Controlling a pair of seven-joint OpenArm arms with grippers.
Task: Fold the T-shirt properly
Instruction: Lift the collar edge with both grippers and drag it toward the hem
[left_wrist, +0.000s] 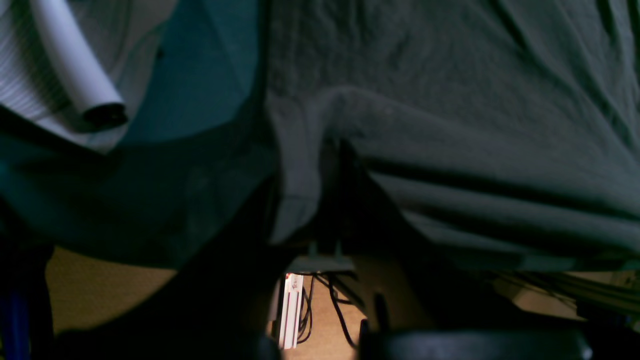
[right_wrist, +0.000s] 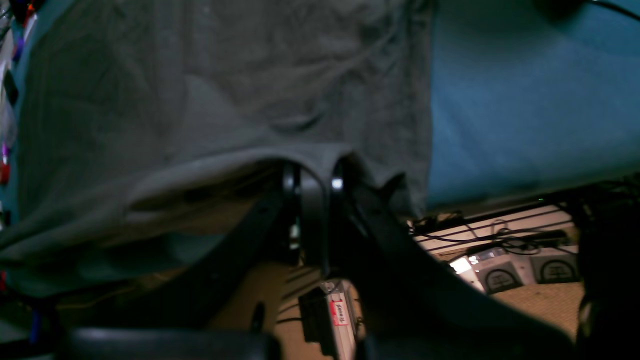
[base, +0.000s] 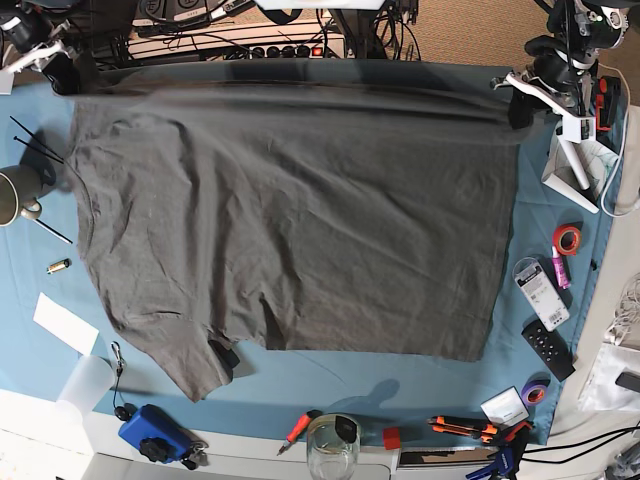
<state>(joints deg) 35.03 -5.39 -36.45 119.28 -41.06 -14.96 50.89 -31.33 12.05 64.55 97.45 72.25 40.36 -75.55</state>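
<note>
The dark grey T-shirt (base: 290, 210) lies spread over the teal table cloth (base: 330, 378), collar to the left and hem to the right. Its far edge is lifted and pulled taut between my two grippers. My right gripper (base: 72, 78) is shut on the far left corner. In the right wrist view the fingertips of my right gripper (right_wrist: 312, 182) pinch the T-shirt (right_wrist: 225, 90) at its edge. My left gripper (base: 518, 105) is shut on the far right corner. In the left wrist view the left gripper (left_wrist: 332, 152) is half hidden by bunched fabric of the T-shirt (left_wrist: 450, 100).
A mug (base: 15, 195) and white paper (base: 65, 323) lie at the left. A blue device (base: 150, 432), a glass jar (base: 333, 450) and orange-handled tools (base: 470, 427) line the near edge. Tape rolls (base: 568, 238) and a remote (base: 547, 349) lie at the right.
</note>
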